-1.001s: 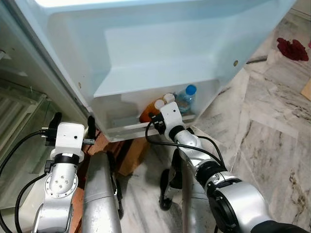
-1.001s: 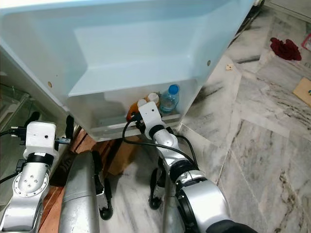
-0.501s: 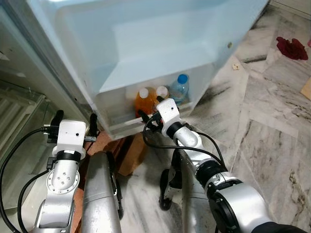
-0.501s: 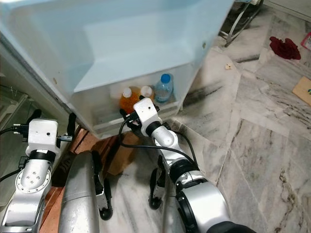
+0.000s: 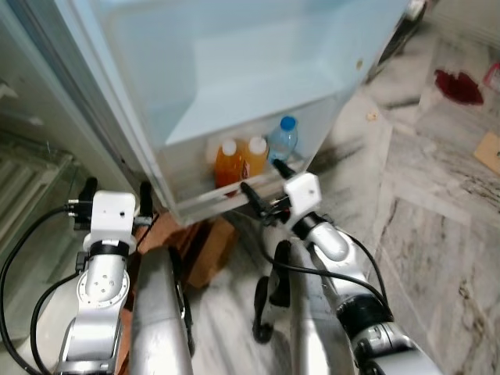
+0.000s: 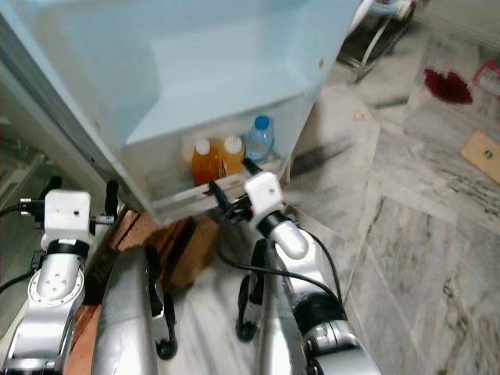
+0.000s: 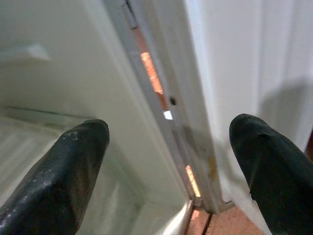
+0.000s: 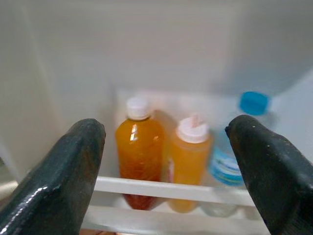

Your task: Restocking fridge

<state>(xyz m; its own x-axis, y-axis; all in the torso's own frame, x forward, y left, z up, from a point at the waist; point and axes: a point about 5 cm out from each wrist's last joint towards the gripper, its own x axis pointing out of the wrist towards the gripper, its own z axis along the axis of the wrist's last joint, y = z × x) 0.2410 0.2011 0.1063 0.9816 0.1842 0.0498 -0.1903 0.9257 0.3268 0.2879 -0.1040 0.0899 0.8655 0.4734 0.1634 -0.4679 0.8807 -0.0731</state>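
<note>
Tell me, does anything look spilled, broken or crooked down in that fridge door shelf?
Nothing stands out. Two orange bottles and a blue-capped water bottle stand upright behind the shelf rail. The right gripper hangs open before them.

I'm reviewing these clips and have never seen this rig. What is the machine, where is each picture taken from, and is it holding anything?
It is a humanoid robot with two silver arms, each ending in two black fingers. The two wide pictures come from its head camera, looking down; the two close ones from its wrists. The right gripper, open and empty, hovers just outside the fridge door shelf, which holds two orange bottles and a blue-capped water bottle, all upright. The left gripper, open and empty too, is raised near the fridge's hinge side. A red cloth lies on the marble floor.
</note>
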